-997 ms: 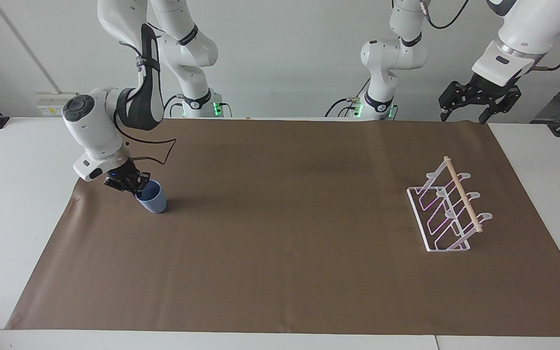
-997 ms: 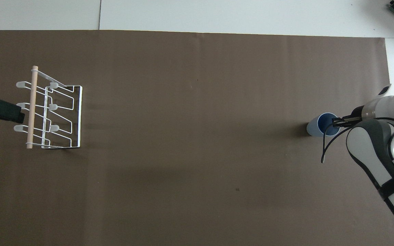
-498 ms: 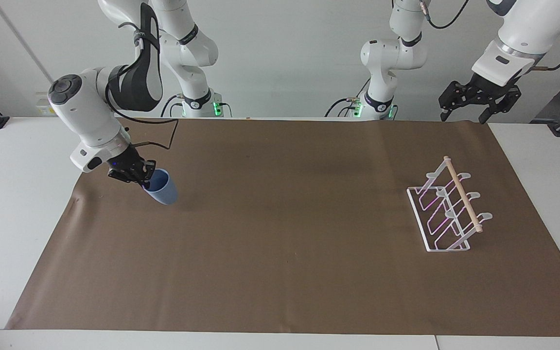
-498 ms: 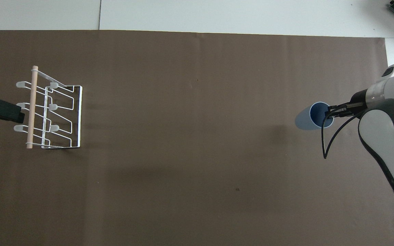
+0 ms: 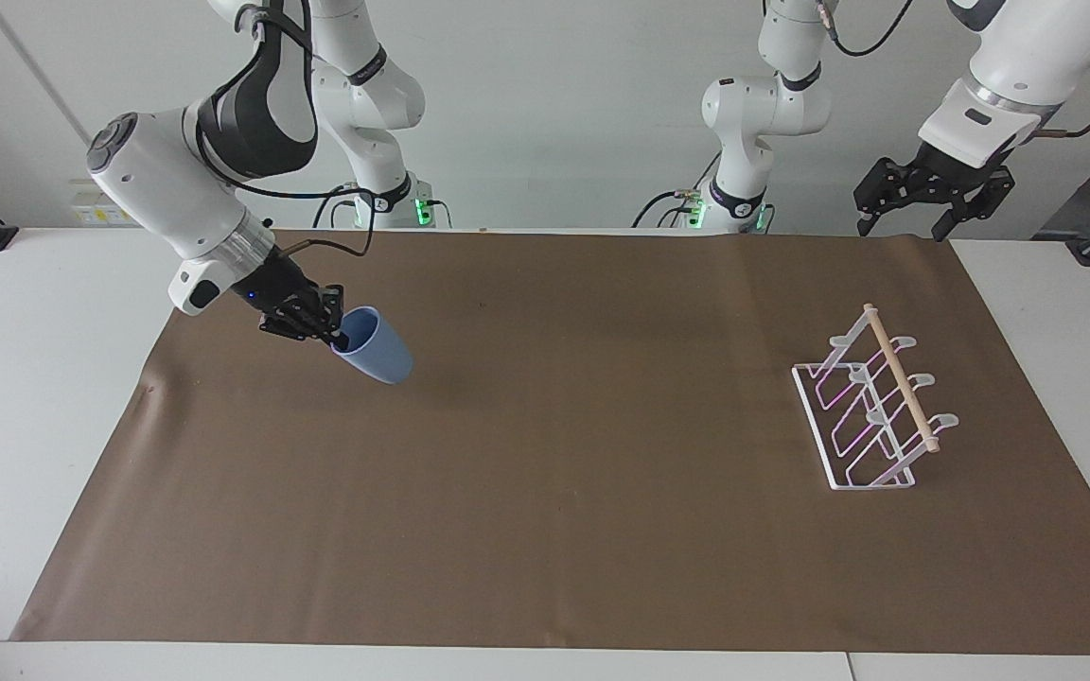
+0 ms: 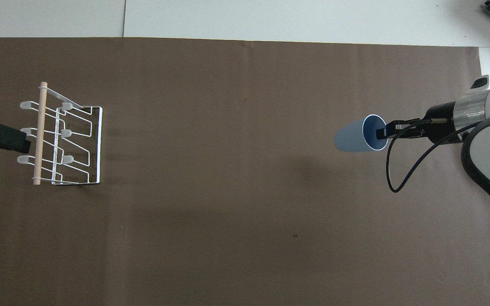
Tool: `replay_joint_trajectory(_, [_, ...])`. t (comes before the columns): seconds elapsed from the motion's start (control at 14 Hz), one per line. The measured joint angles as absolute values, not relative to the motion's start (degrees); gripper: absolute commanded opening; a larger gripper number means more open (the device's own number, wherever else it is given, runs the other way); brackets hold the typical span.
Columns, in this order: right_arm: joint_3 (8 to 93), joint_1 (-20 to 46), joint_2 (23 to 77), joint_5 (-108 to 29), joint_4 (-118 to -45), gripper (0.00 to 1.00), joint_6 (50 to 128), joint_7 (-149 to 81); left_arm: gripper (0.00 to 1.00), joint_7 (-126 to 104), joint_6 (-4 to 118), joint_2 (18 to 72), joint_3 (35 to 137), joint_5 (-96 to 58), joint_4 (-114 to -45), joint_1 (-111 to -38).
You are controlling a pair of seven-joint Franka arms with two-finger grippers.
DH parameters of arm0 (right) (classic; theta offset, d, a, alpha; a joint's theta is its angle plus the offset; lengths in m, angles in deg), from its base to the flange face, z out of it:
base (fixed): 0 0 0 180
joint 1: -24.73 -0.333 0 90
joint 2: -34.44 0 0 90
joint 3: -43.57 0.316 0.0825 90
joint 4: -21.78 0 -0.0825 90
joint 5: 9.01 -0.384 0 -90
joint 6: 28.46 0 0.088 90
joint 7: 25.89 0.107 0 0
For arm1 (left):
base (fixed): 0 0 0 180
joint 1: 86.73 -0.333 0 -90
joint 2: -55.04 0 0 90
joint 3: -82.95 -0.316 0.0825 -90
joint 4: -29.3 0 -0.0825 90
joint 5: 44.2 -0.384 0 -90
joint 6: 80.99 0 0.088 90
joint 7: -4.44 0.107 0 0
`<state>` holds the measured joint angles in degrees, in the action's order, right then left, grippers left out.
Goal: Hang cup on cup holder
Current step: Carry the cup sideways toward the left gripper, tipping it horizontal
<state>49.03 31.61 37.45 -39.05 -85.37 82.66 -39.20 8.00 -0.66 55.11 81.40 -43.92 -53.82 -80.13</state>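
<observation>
While overhead hides height, facing view shows right hand (image 5: 329, 328) holding tilted cup (image 5: 377, 347) airborne.

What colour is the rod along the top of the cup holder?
Pale wood, on the white wire cup holder; the rod shows best in the overhead view.

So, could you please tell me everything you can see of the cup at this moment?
The cup is a small, light blue, matte tumbler with no handle, tapering from a wide rim to a narrower base. It is off the brown mat, tilted well over with its base pointing toward the left arm's end of the table. The right gripper pinches its rim wall, one finger inside the mouth. Nothing else touches it; the cup holder stands apart at the left arm's end.
</observation>
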Motion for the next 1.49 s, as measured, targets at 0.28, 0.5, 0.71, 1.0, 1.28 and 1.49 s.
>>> replay_joint_trajectory(0.28, [50.58, 31.57, 37.36, -51.42, -84.51, 0.0, 81.7, -39.21, 1.0, 8.0, -0.66, 55.11, 81.4, -43.92, -53.82, -80.14])
replay_joint_trajectory(0.5, [50.71, 31.57, 37.01, -61.23, -84.3, 0.0, 80.28, -39.21, 1.0, 8.0, -0.66, 55.11, 81.4, -43.92, -53.82, -80.13])
replay_joint_trajectory(0.71, [50.7, 31.58, 36.76, -69.26, -84.28, 0.0, 76.57, -39.21, 1.0, 8.0, -0.66, 55.11, 81.4, -43.92, -53.82, -80.14])
replay_joint_trajectory(1.0, [50.77, 30.69, 36.39, -78.32, -86.28, 0.0, 72.83, -39.19, 1.0, 8.0, -0.66, 55.11, 81.45, -43.92, -53.82, -80.12])
replay_joint_trajectory(1.28, [50.78, 30.09, 36.39, -88.95, -90.9, 0.0, 72.85, -39.24, 1.0, 8.03, -0.79, 55.64, 81.96, -43.92, -53.83, -79.58])
replay_joint_trajectory(1.49, [50.76, 29.62, 36.39, -92.92, -92.17, 0.0, 72.88, -39.76, 1.0, 7.86, -0.8, 56.05, 82.55, -41.65, -53.84, -79.37])
